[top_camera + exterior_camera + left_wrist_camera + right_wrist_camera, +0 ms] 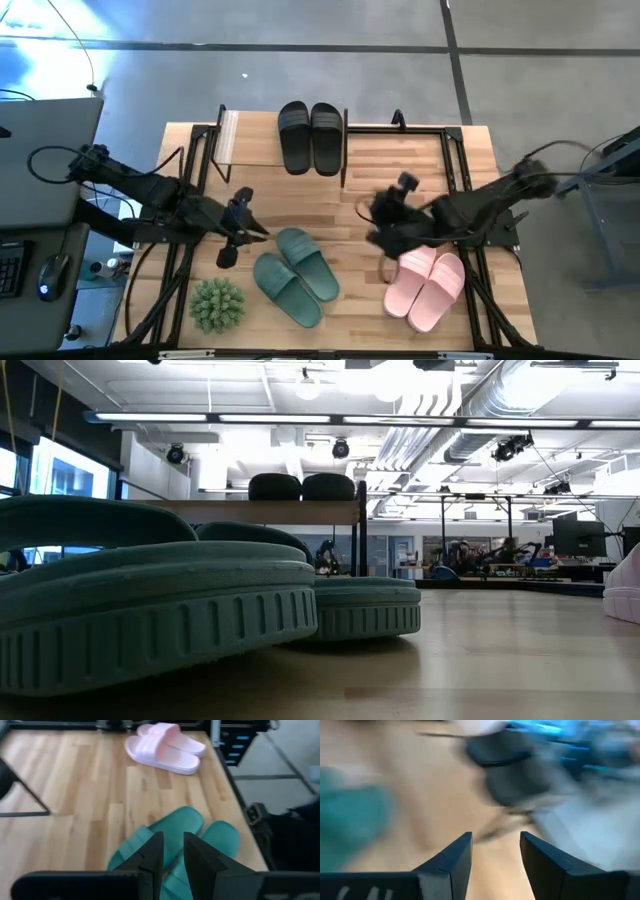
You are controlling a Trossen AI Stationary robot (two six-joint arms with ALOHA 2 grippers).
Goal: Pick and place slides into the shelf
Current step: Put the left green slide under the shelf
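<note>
On the tabletop (350,170), the left hand (240,232) hovers with fingers narrowly parted just left of the 2 dark green slides (295,275), the black pair (309,137) sits on the shelf (250,140), and the right hand (385,225), fingers partly open and empty, hangs beside the pink pair (427,287).

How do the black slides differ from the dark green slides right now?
The black rubber slides sit on the wooden shelf's top board; the dark green rubber slides lie on the tabletop. The black pair is squared up, straight; the green pair lies angled and staggered. Both pairs sit side by side, straps up.
</note>
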